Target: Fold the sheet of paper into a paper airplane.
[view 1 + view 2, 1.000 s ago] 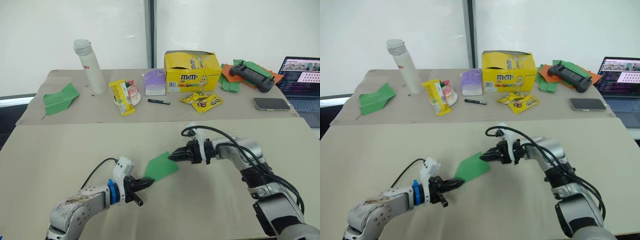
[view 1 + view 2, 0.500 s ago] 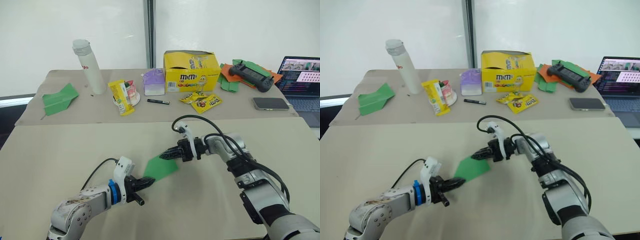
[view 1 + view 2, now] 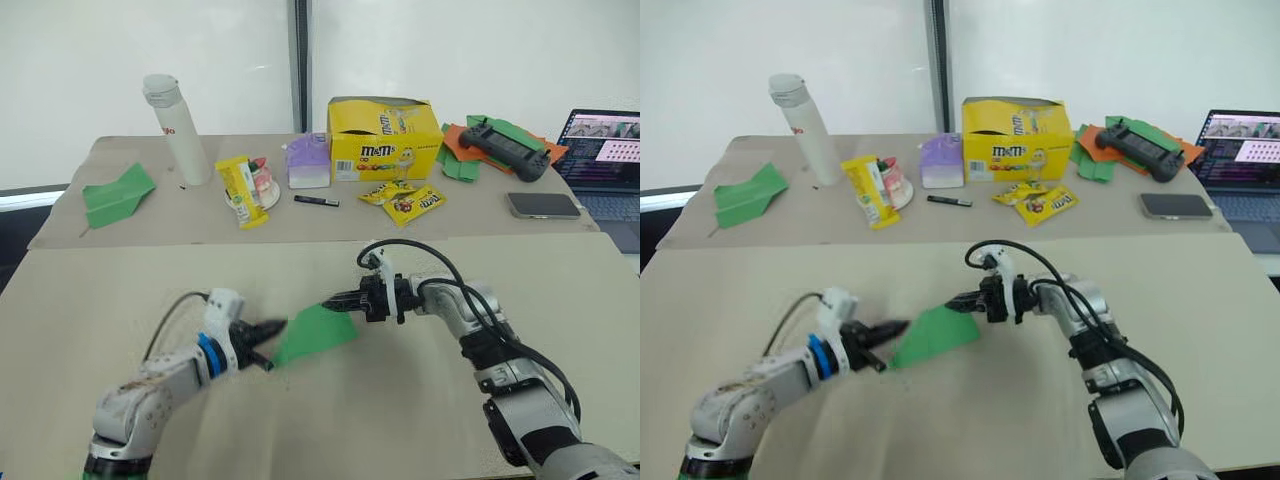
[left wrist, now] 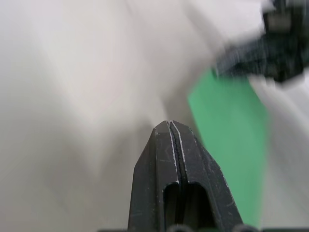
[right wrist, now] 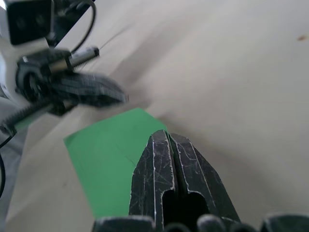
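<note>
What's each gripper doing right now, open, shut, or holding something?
Left gripper: shut, empty, beside the bright green folded paper sheet.
Right gripper: shut, at the sheet's edge; grip cannot be told.

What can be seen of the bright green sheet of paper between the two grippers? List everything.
The bright green sheet of paper is thin, matte and folded into a flat wedge with straight edges, lying on the beige table near its middle. A faint crease line runs across it in the right wrist view. The right gripper, fingers shut, is at its far corner. The left gripper, fingers shut, is at its near-left edge; whether either actually pinches the paper is unclear.
</note>
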